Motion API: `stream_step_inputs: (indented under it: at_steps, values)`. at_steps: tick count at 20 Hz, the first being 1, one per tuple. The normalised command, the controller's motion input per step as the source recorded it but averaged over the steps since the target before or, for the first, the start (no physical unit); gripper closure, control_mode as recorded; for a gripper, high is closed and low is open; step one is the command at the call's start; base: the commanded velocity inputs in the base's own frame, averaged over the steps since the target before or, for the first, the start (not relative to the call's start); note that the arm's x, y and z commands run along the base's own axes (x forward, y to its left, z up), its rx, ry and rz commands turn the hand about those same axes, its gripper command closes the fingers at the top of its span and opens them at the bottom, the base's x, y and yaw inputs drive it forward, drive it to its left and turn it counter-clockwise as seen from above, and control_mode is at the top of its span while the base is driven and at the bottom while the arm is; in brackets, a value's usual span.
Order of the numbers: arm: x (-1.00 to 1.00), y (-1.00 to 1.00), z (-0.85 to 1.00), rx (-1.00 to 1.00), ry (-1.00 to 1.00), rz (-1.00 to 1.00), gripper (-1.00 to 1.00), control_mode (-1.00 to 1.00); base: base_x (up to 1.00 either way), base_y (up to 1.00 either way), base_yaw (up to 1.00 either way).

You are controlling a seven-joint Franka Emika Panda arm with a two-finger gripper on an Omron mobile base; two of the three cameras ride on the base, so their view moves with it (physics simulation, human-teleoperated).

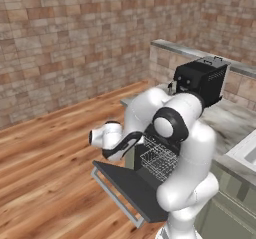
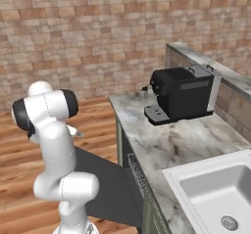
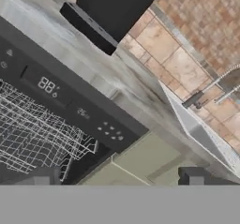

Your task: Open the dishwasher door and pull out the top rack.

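Observation:
The dishwasher door (image 1: 131, 188) hangs partly open at a slope, dark inner face up, with its silver bar handle (image 1: 114, 199) at the outer edge. From the right it shows as a dark panel (image 2: 105, 189) behind my arm. The top rack (image 1: 160, 158), a silver wire basket, sits in the opening above the door, its front still inside. The hand view shows its wires (image 3: 37, 129) under the black control strip (image 3: 70, 101). My gripper (image 3: 119, 178) is open, fingertips (image 3: 44, 176) wide apart and empty, just to the right of the rack's corner.
A black coffee machine (image 1: 200, 80) stands on the marble counter (image 2: 162, 145) above the dishwasher. A white sink (image 2: 215, 189) is set in the counter to the right. Wooden floor (image 1: 50, 173) lies open to the left of the door. Brick walls close the back.

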Motion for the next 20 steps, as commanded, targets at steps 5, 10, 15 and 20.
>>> stream_step_inputs:
  at_steps: [5,10,15,20]
  values:
    - [-0.24,-0.3,0.39,-0.13,0.37,0.14,-1.0,-1.0,0.0,0.0,0.0]
    - [-0.01,-0.42,0.38,-0.09,0.46,0.12,-1.0,-1.0,0.0,0.0,0.0]
    - [0.0,-0.27,0.22,-0.08,0.53,0.11,-1.0,-1.0,0.0,0.0,0.0]
    - [-0.11,-0.02,0.0,-0.09,0.49,0.08,-1.0,-1.0,0.0,0.0,0.0]
